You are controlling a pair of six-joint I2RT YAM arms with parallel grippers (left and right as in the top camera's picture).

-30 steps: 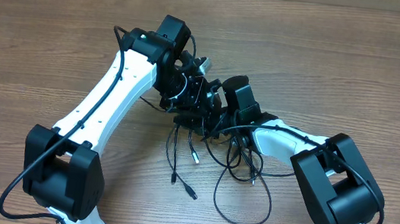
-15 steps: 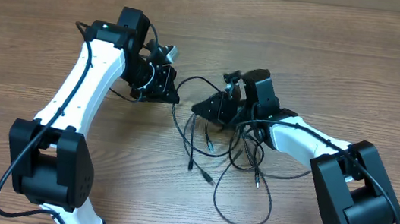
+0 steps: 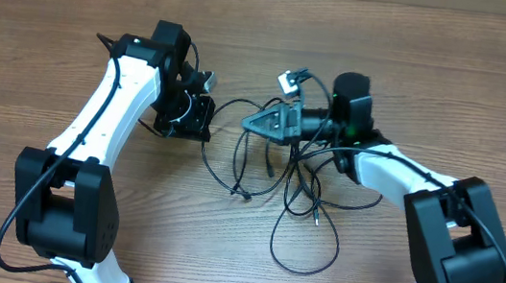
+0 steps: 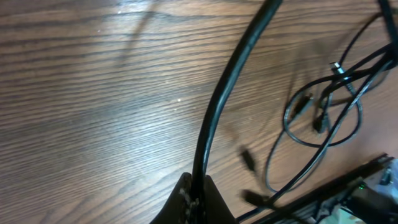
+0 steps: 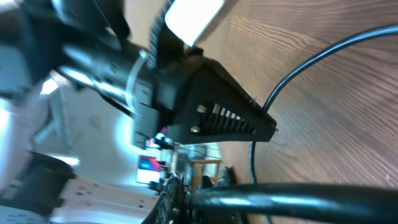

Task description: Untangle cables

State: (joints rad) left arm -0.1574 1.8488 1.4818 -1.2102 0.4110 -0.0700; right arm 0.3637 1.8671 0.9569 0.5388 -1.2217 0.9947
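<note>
The left hand (image 3: 199, 127) is closed on one black strand (image 4: 217, 112). It has drawn away to the left from the centre, where both hands met a second ago. The strand now trails from it across the bench (image 3: 454, 79) toward the heap. The right hand (image 3: 253, 122), also closed on a strand, has backed off to the right. The cables (image 3: 299, 200) lie below it, spread looser than before. Judgement: separation has begun, but several loops still cross.
</note>
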